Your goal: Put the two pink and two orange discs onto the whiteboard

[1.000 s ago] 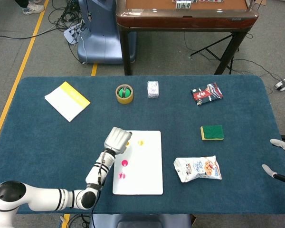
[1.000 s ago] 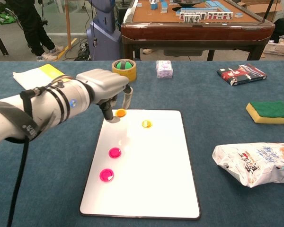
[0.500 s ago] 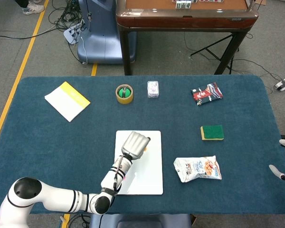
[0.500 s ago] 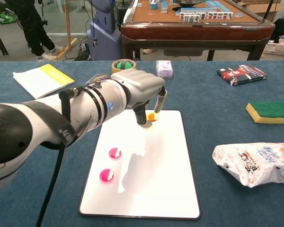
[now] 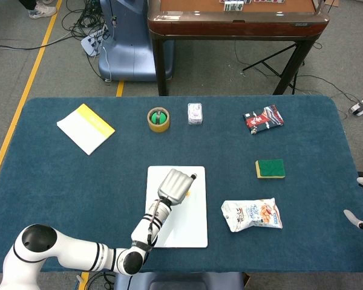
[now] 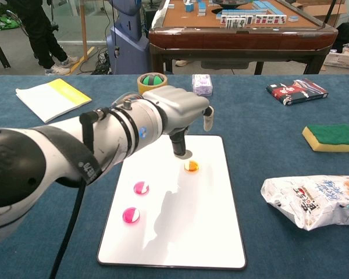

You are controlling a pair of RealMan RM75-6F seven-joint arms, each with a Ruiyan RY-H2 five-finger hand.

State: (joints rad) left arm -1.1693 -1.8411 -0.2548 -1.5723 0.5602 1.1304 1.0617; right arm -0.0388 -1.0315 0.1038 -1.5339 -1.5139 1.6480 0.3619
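Observation:
The whiteboard (image 6: 198, 232) lies flat on the blue table, near the front; the head view shows it as whiteboard (image 5: 192, 232). Two pink discs (image 6: 141, 188) (image 6: 131, 215) sit on its left half. One orange disc (image 6: 191, 166) lies on the board just below my left hand (image 6: 177, 113), apart from the fingers. That hand hovers over the board's top, thumb pointing down, one finger lifted to the right, nothing held. I see no second orange disc; the thumb may hide it. My forearm covers the pink discs in the head view. My right hand (image 5: 353, 217) shows only at the table's right edge, fingers apart.
A snack bag (image 6: 314, 200) lies right of the board, a green sponge (image 6: 331, 138) beyond it. At the back are a tape roll (image 6: 152, 83), a small packet (image 6: 202, 85), a dark packet (image 6: 296, 91) and a yellow-and-white booklet (image 6: 52, 96).
My left hand travelled from the board's top left corner to its top middle carrying an orange disc. The finger has since lifted and the disc now lies on the board.

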